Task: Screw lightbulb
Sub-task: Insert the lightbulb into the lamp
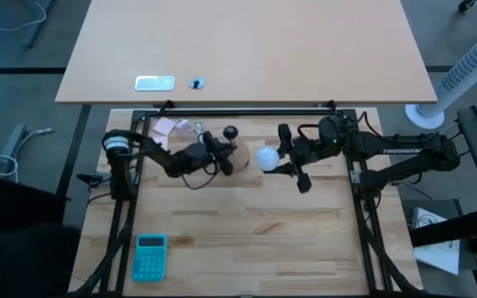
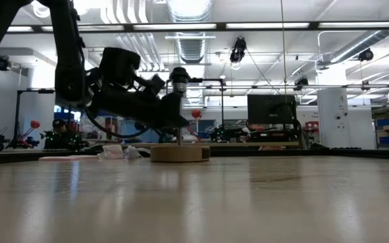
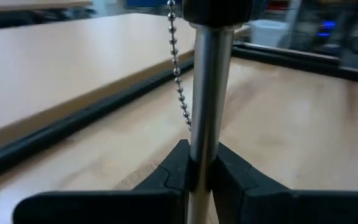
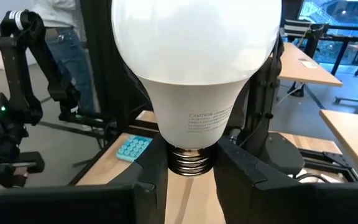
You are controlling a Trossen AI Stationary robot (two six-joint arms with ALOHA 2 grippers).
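A lamp stand has a round wooden disc [image 1: 240, 157], an upright metal rod [image 3: 210, 93] and a black socket [image 1: 231, 131] on top. It stands on the disc at the table's far middle and also shows in the low view [image 2: 179, 153]. A bead chain [image 3: 179, 68] hangs from the socket. My left gripper [image 1: 218, 157] is shut on the rod. My right gripper [image 1: 292, 161] is shut on the white frosted lightbulb [image 1: 267, 157], just right of the disc. The bulb fills the right wrist view [image 4: 194, 62]. My left gripper pinches the lamp's metal rod [image 3: 202, 155] between its two fingers, low on the rod above the disc. The fingers come level from the table's left and lie across the upright rod. The lamp stands on the table. My right gripper pinches the bulb's threaded metal base [image 4: 191, 160] between its two fingers. The fingers come from the table's right. The bulb's glass end points up, and the bulb is clear of the table.
A teal calculator [image 1: 149, 257] lies at the near left. A pinkish wrapper [image 1: 168, 126] lies at the far left, behind the left arm. A second, larger table [image 1: 247, 50] stands beyond the far edge. A person [image 4: 61, 50] stands in the room.
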